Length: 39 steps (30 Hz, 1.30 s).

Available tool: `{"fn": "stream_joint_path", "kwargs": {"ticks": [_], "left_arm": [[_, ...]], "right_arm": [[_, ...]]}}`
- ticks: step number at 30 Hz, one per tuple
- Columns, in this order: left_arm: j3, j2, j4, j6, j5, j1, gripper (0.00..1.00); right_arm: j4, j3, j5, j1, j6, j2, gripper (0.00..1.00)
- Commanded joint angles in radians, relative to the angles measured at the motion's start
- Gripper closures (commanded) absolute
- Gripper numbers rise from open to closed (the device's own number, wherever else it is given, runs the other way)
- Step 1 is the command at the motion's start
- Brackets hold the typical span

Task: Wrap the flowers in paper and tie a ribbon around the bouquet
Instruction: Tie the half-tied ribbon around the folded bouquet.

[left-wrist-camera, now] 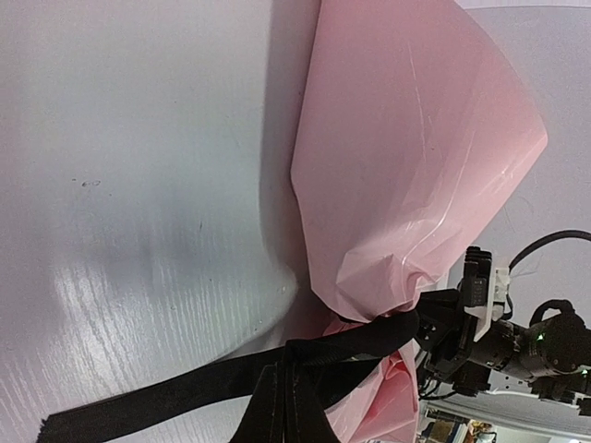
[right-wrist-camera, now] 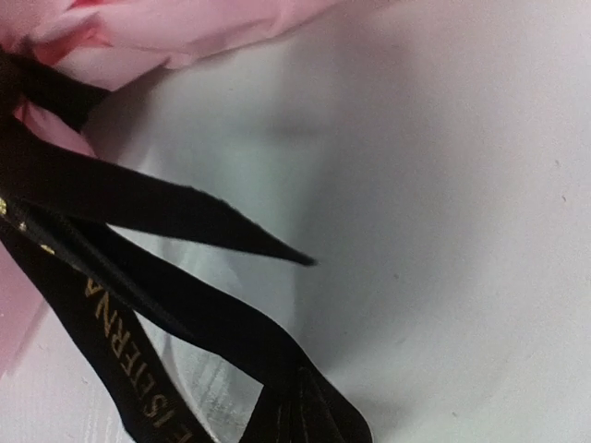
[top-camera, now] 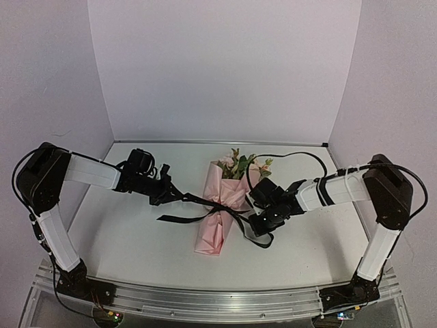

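Note:
The bouquet (top-camera: 217, 217) lies in the middle of the table as a pink paper (left-wrist-camera: 416, 138) cone, with the flowers (top-camera: 240, 165) at its far end. A black ribbon (top-camera: 205, 203) circles the cone's waist. My left gripper (top-camera: 177, 196) is just left of the cone, shut on one strand of the ribbon (left-wrist-camera: 369, 340); in the left wrist view the fingertips (left-wrist-camera: 277, 406) pinch it. My right gripper (top-camera: 259, 224), close to the cone's right side, is shut on the other strand, a lettered ribbon (right-wrist-camera: 138, 277) bent into a loop. A loose tail (top-camera: 172, 219) trails left.
White walls enclose the table (top-camera: 136, 246) on three sides. A black cable (top-camera: 300, 156) runs along the back right towards the right arm. The right arm's wrist (left-wrist-camera: 517, 341) shows behind the cone in the left wrist view.

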Motion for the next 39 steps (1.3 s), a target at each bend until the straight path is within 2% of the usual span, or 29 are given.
{"fn": "stream_joint_path", "kwargs": {"ticks": [1,8,29,33,39], "left_arm": [[-0.007,0.016,-0.006,-0.007,-0.021,0.020,1.00],[-0.038,0.012,0.016,-0.029,-0.018,0.031,1.00],[-0.134,-0.016,0.060,-0.065,-0.035,0.096,1.00],[-0.121,-0.014,0.063,-0.060,-0.013,0.122,1.00],[-0.075,-0.012,0.057,-0.006,0.041,0.102,1.00]], "right_arm": [[-0.043,-0.037,0.114,-0.002,0.148,-0.093,1.00],[-0.065,-0.094,0.167,-0.002,0.255,-0.158,1.00],[-0.094,-0.175,0.218,-0.019,0.333,-0.188,1.00],[-0.086,-0.191,0.190,-0.025,0.332,-0.196,1.00],[-0.080,-0.125,0.120,-0.022,0.280,-0.196,1.00]]}}
